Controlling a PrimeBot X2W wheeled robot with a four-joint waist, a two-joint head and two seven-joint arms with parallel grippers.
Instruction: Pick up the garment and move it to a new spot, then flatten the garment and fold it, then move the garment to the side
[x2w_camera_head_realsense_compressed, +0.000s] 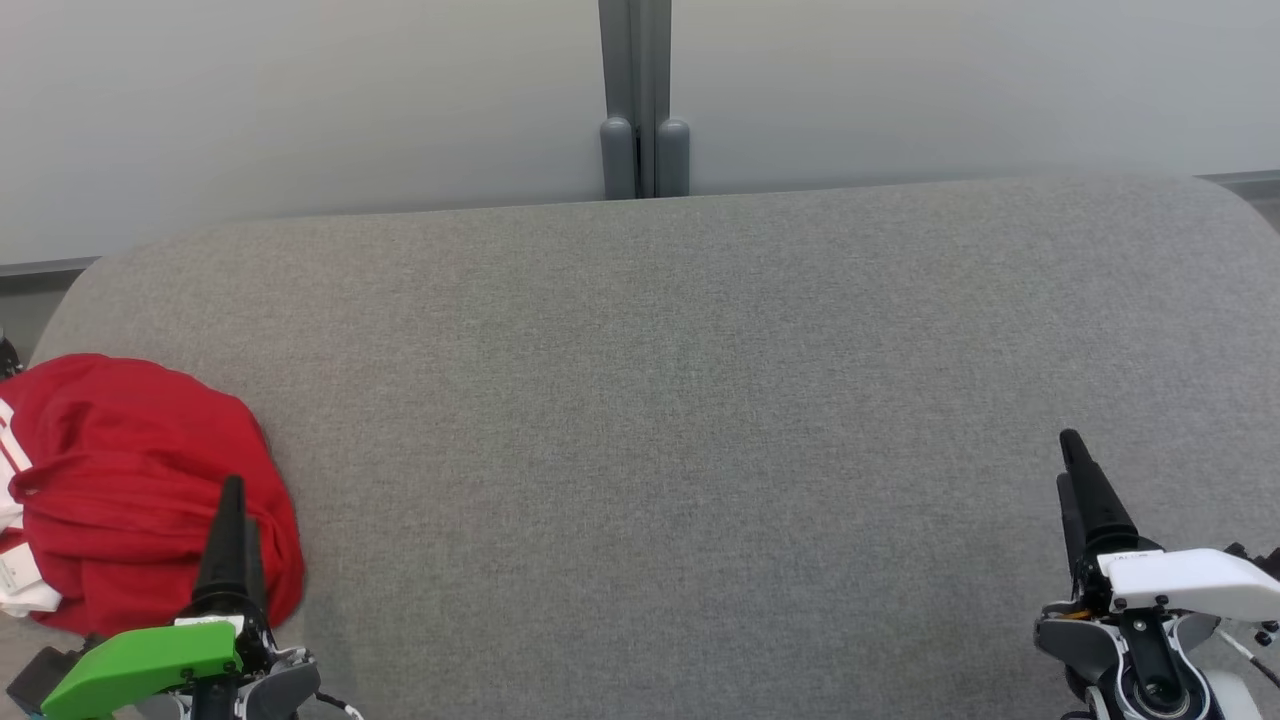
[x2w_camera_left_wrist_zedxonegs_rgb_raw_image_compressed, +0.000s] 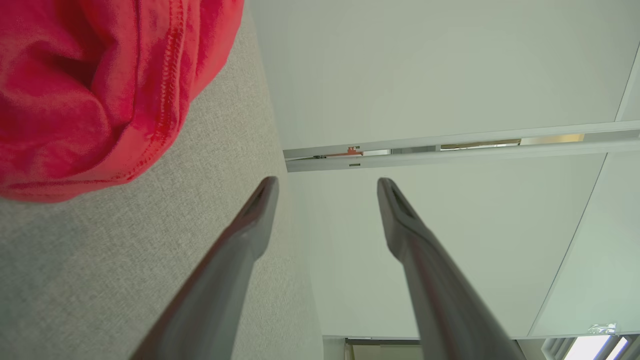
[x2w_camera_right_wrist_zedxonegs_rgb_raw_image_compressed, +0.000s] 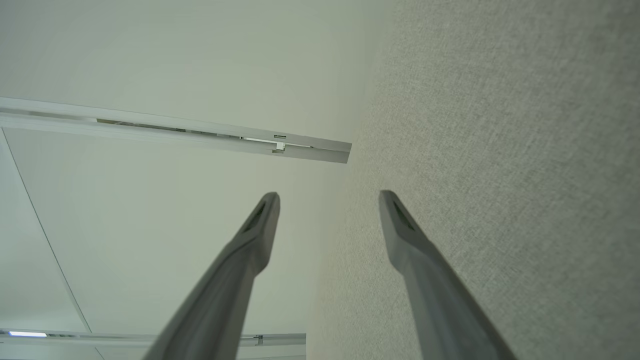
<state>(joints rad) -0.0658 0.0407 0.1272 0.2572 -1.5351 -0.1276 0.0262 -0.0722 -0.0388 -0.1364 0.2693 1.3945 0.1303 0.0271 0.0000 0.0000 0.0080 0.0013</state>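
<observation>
The red garment (x2w_camera_head_realsense_compressed: 140, 480) lies in a crumpled heap at the left end of the grey cloth surface (x2w_camera_head_realsense_compressed: 680, 400). A white tag (x2w_camera_head_realsense_compressed: 15, 575) shows at the garment's left edge. The marks on it are too small to read.

The left gripper (x2w_camera_head_realsense_compressed: 232, 495) has a green cover and is at the lower left, with its tips in front of the garment's near right side. In the left wrist view its 2 fingers (x2w_camera_left_wrist_zedxonegs_rgb_raw_image_compressed: 260, 210) are spread apart with nothing between them, and the garment lies off to one side.

The right gripper (x2w_camera_head_realsense_compressed: 1072, 445) has a white cover and is at the lower right, well apart from the garment. Its 2 fingers (x2w_camera_right_wrist_zedxonegs_rgb_raw_image_compressed: 260, 225) are spread apart too and hold nothing. The tiny writing on the white cover cannot be read.
</observation>
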